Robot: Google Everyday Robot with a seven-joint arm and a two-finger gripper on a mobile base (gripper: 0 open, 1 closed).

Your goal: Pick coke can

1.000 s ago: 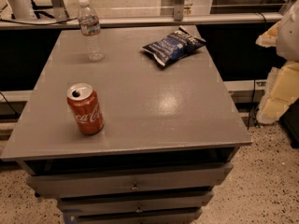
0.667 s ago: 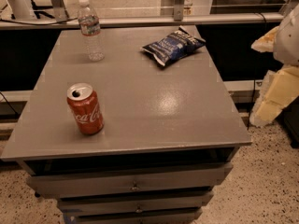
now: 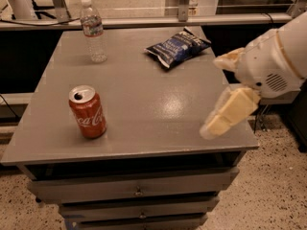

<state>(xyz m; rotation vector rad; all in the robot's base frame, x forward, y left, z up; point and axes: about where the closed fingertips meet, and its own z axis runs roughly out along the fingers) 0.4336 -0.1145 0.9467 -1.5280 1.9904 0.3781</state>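
The coke can (image 3: pixel 88 111), red with white script and a silver top, stands upright on the front left of the grey table (image 3: pixel 153 99). My gripper (image 3: pixel 211 96) is over the table's right edge, well to the right of the can and apart from it. Its two cream fingers (image 3: pixel 229 114) are spread wide and hold nothing. The white arm body enters the view from the right.
A clear plastic water bottle (image 3: pixel 92 30) stands at the back left of the table. A dark blue chip bag (image 3: pixel 177 47) lies at the back, right of the middle. The table has drawers (image 3: pixel 136 190) below its front edge. A railing runs behind.
The gripper and arm have moved left from the view's right edge to over the table's right edge. The can, bottle and bag have not moved.
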